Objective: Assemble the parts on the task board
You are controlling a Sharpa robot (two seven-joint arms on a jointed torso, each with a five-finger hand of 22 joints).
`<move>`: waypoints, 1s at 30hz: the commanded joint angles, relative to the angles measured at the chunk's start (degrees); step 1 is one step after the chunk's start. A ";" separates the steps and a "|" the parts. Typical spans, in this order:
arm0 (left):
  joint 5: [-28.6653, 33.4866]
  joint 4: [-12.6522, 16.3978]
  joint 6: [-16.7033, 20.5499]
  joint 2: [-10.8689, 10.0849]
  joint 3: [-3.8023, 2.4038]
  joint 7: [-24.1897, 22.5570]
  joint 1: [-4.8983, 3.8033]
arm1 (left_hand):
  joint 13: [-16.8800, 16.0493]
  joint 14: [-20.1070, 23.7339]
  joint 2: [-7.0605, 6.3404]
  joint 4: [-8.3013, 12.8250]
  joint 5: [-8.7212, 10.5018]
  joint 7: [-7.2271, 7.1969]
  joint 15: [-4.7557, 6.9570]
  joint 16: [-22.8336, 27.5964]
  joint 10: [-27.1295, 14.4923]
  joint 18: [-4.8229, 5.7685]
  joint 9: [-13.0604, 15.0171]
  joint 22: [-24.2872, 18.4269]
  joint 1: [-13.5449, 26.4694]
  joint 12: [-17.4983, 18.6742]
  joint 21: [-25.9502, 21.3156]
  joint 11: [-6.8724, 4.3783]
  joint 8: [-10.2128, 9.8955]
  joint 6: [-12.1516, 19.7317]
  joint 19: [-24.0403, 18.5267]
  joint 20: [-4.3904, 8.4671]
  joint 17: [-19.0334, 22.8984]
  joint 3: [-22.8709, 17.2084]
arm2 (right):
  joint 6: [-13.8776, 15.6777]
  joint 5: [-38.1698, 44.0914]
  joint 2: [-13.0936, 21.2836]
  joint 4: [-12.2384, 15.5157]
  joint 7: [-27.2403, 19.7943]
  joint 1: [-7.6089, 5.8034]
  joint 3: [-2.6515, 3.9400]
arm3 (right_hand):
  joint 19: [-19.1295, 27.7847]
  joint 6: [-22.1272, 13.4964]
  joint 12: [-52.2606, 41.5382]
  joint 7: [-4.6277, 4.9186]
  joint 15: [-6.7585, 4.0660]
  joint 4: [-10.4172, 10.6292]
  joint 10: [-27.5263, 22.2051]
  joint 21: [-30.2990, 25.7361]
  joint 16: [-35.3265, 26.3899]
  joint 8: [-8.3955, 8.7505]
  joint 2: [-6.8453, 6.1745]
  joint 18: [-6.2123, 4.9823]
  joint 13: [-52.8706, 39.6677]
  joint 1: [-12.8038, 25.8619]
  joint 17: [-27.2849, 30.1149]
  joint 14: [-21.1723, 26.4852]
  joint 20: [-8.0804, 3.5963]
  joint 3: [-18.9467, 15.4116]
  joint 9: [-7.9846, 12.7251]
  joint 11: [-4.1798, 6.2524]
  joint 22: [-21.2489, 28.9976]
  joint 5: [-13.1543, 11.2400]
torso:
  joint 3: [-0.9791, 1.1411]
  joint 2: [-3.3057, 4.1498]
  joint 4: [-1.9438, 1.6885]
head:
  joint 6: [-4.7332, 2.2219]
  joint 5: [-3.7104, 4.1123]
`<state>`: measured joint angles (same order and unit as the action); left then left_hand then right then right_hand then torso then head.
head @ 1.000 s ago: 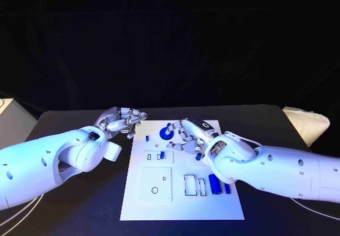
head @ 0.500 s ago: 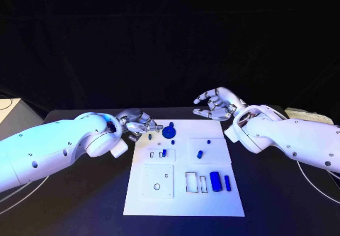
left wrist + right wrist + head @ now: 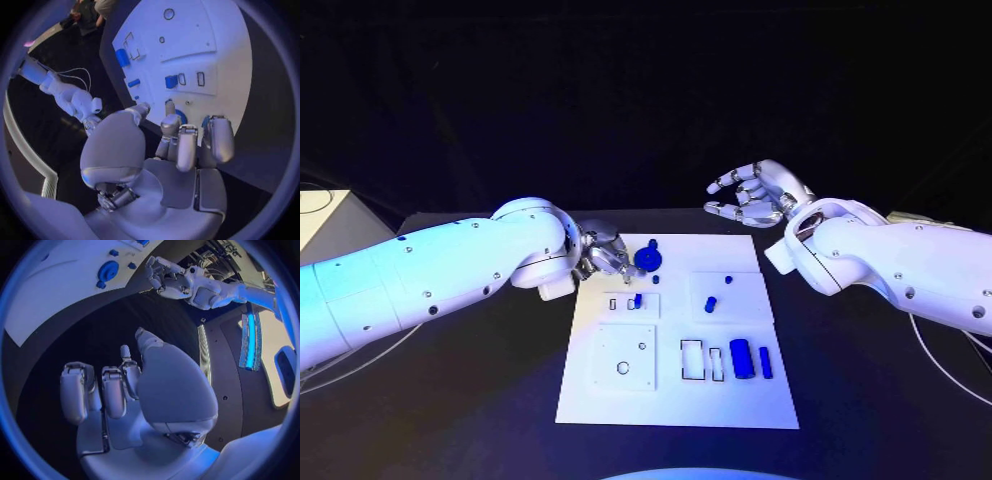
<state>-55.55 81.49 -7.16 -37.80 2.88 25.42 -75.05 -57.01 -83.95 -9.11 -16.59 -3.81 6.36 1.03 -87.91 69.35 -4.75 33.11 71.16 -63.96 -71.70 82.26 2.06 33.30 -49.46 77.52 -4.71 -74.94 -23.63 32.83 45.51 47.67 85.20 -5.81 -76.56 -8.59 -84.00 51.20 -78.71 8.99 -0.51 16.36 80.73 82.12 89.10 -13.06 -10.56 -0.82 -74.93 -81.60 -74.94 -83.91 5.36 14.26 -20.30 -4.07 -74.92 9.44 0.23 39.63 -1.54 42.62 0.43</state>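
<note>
Head view first: my left hand sits at the board's ten o'clock corner, fingers bunched close by the blue ring. I cannot tell whether it has hold of anything; the left wrist view puts the fingertips just beside the ring but shows no clear pinch. My right hand hangs above the bench off the board's one o'clock corner, fingers loosely curled apart, holding nothing.

On the board, a short blue peg lies near three o'clock, and a thick cylinder with a thinner pin beside it lies toward five o'clock, next to outlined slots.

I judge these pieces light, rigid and smooth, so liable to roll or skid. I'd pinch the ring across its rim, and the cylinders at mid-length.
</note>
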 commanded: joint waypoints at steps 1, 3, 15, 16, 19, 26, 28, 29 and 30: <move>-5.95 -1.26 -7.26 1.37 0.17 3.61 -0.36 | 0.68 -4.15 0.01 -0.09 0.08 0.00 0.25 0.44 -0.72 0.51 0.47 -0.47 0.78 0.53 -0.35 0.12 0.01 0.66 -0.63 -0.05 -10.69 0.36 | -0.89 -0.34 -0.10 -0.19 0.63 -0.03 0.02 | -2.39 -0.35 0.22 0.11 0.44 0.10 -0.28 -0.32 -0.08 0.07 -0.35 -1.19 -5.39 0.39 -13.17 -5.55 0.39 0.35 0.07 -0.17 -9.22 0.20 | -0.03 0.05 -0.03 | 0.49 -0.12; -6.26 -2.14 -8.32 2.27 0.30 3.86 -0.46 | 0.89 -4.10 0.21 -0.05 0.03 0.05 0.21 0.49 -0.94 0.50 0.64 -0.51 0.79 0.70 -0.39 0.17 -0.04 0.86 -0.68 -0.09 -10.62 0.28 | -0.94 -0.24 -0.22 -0.31 0.92 -0.04 0.02 | -2.36 -0.46 0.26 0.13 0.46 0.11 -0.33 -0.39 -0.12 0.12 -0.38 -1.20 -5.35 0.49 -13.11 -5.53 0.40 0.35 0.10 -0.19 -9.18 0.20 | -0.05 0.09 -0.03 | 0.56 -0.10; -5.93 -4.94 -11.69 5.72 0.82 4.44 -0.64 | 1.68 -4.05 0.55 -0.13 0.11 0.25 0.03 0.53 -1.67 0.50 1.18 -0.55 1.41 1.27 -0.46 0.37 -0.25 1.39 -0.75 -0.23 -10.59 0.35 | -1.61 0.10 -0.80 -0.76 1.78 -0.03 0.01 | -2.15 -0.78 0.43 0.22 0.52 0.15 -0.54 -0.90 -0.26 0.27 -0.37 -1.32 -5.18 0.78 -12.85 -5.45 0.44 0.39 0.18 -0.27 -8.83 0.34 | -0.09 0.27 0.04 | 0.83 -0.27; -5.92 -5.11 -11.86 5.90 0.86 4.46 -0.64 | 1.68 -4.05 0.55 -0.13 0.11 0.25 0.03 0.53 -1.67 0.50 1.18 -0.55 1.41 1.27 -0.46 0.37 -0.25 1.39 -0.75 -0.23 -10.59 0.35 | -1.67 0.10 -0.84 -0.79 1.81 -0.03 0.01 | -2.15 -0.78 0.43 0.22 0.52 0.15 -0.54 -0.90 -0.26 0.27 -0.37 -1.32 -5.18 0.78 -12.85 -5.45 0.44 0.39 0.18 -0.27 -8.83 0.34 | -0.09 0.27 0.04 | 0.84 -0.27; -5.89 -5.68 -12.23 6.47 0.97 4.51 -0.64 | 1.83 -4.04 0.59 -0.14 0.11 0.27 0.01 0.54 -1.79 0.50 1.25 -0.51 1.53 1.37 -0.44 0.38 -0.25 1.41 -0.73 -0.25 -10.58 0.38 | -1.85 0.11 -0.96 -0.89 1.92 -0.03 0.01 | -2.15 -0.78 0.43 0.22 0.52 0.15 -0.54 -0.90 -0.26 0.27 -0.37 -1.32 -5.18 0.78 -12.85 -5.45 0.44 0.39 0.18 -0.27 -8.83 0.34 | -0.11 0.28 -0.01 | 1.01 -0.20; -5.53 -6.37 -12.61 7.62 1.13 4.55 -0.62 | 2.01 -4.03 0.72 -0.15 0.13 0.29 -0.04 0.55 -1.97 0.49 1.53 -0.54 2.02 1.51 -0.47 0.43 -0.23 1.42 -0.78 -0.32 -10.58 0.54 | -2.22 0.12 -1.40 -1.15 2.16 0.04 0.00 | -2.09 -0.82 0.54 0.23 0.54 0.17 -0.65 -1.04 -0.35 0.29 -0.35 -1.35 -5.09 0.88 -12.69 -5.40 0.45 0.40 0.20 -0.28 -8.74 0.38 | -0.08 0.31 0.02 | 1.37 -0.15; -5.49 -6.45 -12.70 7.77 1.15 4.56 -0.62 | 2.01 -4.03 0.72 -0.15 0.13 0.29 -0.04 0.55 -1.97 0.49 1.53 -0.54 2.02 1.51 -0.47 0.43 -0.23 1.42 -0.78 -0.32 -10.58 0.54 | -2.30 0.12 -1.52 -1.20 2.21 0.07 0.00 | -2.04 -0.87 0.54 0.26 0.56 0.20 -0.67 -1.15 -0.38 0.31 -0.29 -1.37 -5.08 1.05 -12.63 -5.38 0.47 0.42 0.21 -0.31 -8.66 0.43 | -0.04 0.33 0.06 | 1.42 -0.18; -5.48 -6.49 -12.77 7.81 1.15 4.57 -0.62 | 2.01 -4.03 0.72 -0.15 0.13 0.29 -0.04 0.55 -1.97 0.49 1.53 -0.54 2.02 1.51 -0.47 0.43 -0.23 1.42 -0.78 -0.32 -10.58 0.54 | -2.34 0.12 -1.55 -1.21 2.23 0.08 0.00 | -2.04 -0.87 0.54 0.26 0.56 0.20 -0.67 -1.15 -0.38 0.31 -0.29 -1.37 -5.08 1.05 -12.63 -5.38 0.47 0.42 0.21 -0.31 -8.66 0.43 | -0.02 0.29 0.04 | 1.47 -0.15; -5.47 -6.55 -12.86 7.85 1.16 4.57 -0.62 | 2.01 -4.05 0.78 -0.15 0.13 0.28 -0.05 0.52 -1.97 0.50 1.60 -0.53 2.11 1.51 -0.47 0.44 -0.21 1.40 -0.77 -0.33 -10.63 0.55 | -2.37 0.12 -1.58 -1.21 2.25 0.09 0.00 | -2.04 -0.87 0.54 0.26 0.56 0.20 -0.67 -1.15 -0.38 0.31 -0.29 -1.37 -5.08 1.05 -12.63 -5.38 0.47 0.42 0.21 -0.31 -8.66 0.43 | -0.02 0.27 0.02 | 1.55 -0.11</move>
<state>-61.03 74.97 -18.41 -30.09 4.05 29.79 -75.58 -55.03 -83.95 -8.38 -16.75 -3.81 6.74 1.03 -87.71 67.76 -4.75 34.67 70.64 -62.33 -70.35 82.03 2.45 33.30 -48.42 76.96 -4.92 -74.92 -23.48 31.64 45.33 46.16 84.01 -3.65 -76.52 -8.62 -84.00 50.57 -78.48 9.19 -0.31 16.52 80.52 81.08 89.10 -13.06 -10.87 -1.70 -74.91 -81.29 -74.93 -84.11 5.35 14.41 -20.14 -4.28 -74.90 9.67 0.13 39.94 -1.52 44.03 0.30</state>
